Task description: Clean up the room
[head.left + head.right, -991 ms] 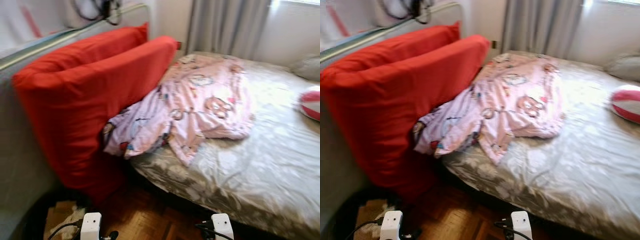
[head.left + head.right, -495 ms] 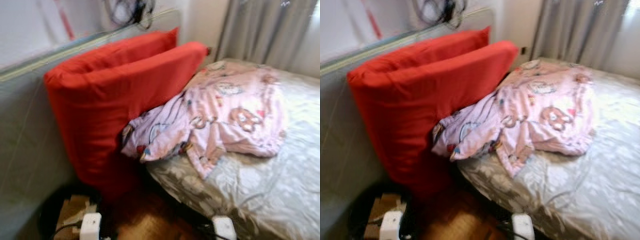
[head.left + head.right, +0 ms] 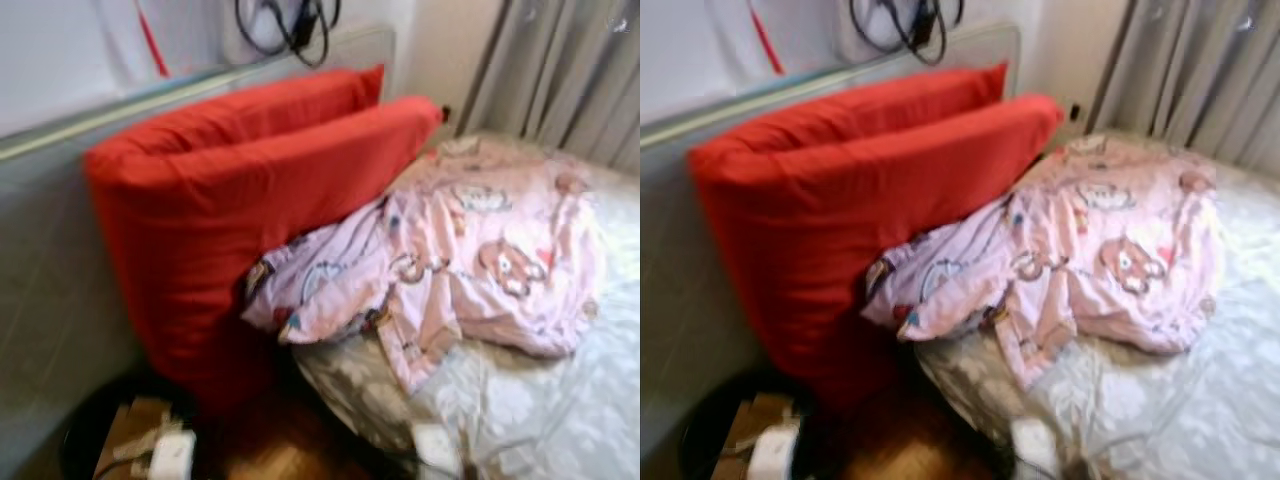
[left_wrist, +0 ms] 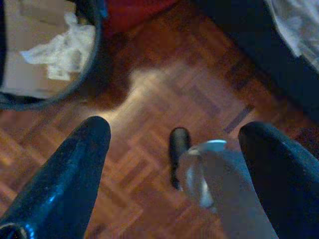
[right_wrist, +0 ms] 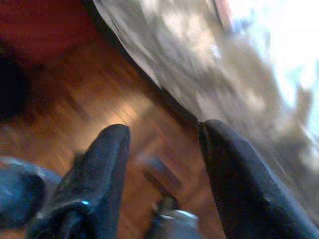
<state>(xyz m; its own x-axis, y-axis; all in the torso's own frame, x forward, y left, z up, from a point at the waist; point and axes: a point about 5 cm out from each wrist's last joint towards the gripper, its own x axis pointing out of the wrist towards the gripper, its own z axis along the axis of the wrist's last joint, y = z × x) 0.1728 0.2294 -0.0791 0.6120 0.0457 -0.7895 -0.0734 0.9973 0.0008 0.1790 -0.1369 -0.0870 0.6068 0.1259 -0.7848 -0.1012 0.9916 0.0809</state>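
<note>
At far left a dark bin of paper scraps sits on the wood floor, just beside a big red cushion leaning on the wall; my left gripper hangs low over the floor, fingers spread, empty; a crumpled pink blanket lies on the bed, one end against the cushion; my right gripper hangs at the bed's edge, also spread and empty. I judge I am on approach; next, reach for the blanket.

Grey curtains behind bed; black cables on wall; parquet floor.
</note>
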